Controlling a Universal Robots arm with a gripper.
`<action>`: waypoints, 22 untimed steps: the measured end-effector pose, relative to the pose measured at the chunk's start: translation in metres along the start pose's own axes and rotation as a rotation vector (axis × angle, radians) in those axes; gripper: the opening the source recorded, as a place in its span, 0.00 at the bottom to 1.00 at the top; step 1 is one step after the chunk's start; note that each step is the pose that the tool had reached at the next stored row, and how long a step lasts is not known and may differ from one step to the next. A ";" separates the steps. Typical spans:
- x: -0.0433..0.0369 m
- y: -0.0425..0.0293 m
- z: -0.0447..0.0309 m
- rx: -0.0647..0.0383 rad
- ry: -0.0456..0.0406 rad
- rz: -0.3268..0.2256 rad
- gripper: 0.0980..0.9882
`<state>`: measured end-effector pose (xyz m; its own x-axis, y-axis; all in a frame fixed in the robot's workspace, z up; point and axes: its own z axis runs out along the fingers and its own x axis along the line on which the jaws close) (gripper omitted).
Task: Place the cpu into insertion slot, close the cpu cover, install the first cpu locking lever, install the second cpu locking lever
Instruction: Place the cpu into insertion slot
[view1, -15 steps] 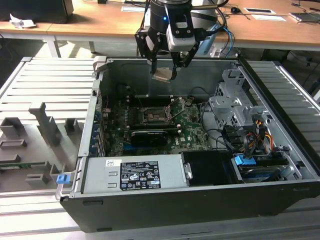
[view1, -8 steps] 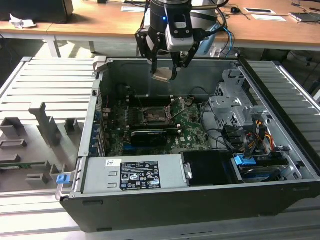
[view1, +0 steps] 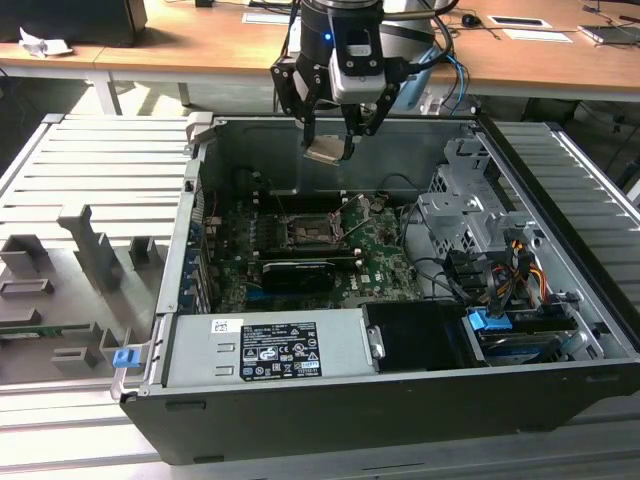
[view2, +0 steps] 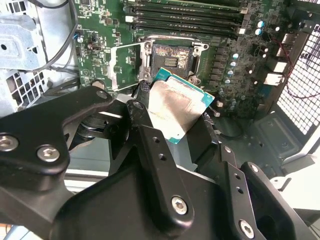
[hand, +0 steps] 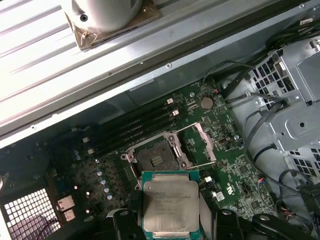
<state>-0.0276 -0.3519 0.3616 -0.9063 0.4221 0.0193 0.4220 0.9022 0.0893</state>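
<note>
My gripper (view1: 330, 147) hangs over the open computer case, shut on the cpu (view1: 328, 150), a small pale metal square. In both wrist views the cpu (view2: 177, 107) (hand: 170, 205) sits between the black fingers (view2: 145, 125), held well above the motherboard (view1: 385, 255). The insertion slot (hand: 155, 157) (view2: 172, 60) (view1: 310, 232) lies bare below it. The cpu cover (hand: 204, 144) (view2: 122, 67), a silvery frame with a square window, stands flipped open beside the slot. Thin wire levers (hand: 186, 128) rise near the cover.
A long black card (view1: 298, 275) lies across the board nearer the case front. The power supply (view1: 270, 345) fills the front. A drive cage (view1: 470, 215) and cables (view1: 500, 270) crowd the exterior view's right. Memory slots (hand: 135, 127) run beside the socket.
</note>
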 end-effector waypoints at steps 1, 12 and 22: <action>0.0000 0.0000 0.0000 0.000 -0.0002 0.003 0.50; 0.0000 -0.0002 0.0018 0.000 -0.0001 0.009 0.50; 0.0000 -0.0002 0.0019 0.000 -0.0018 0.028 0.50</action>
<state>-0.0277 -0.3519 0.3597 -0.8940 0.4477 0.0200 0.4476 0.8898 0.0890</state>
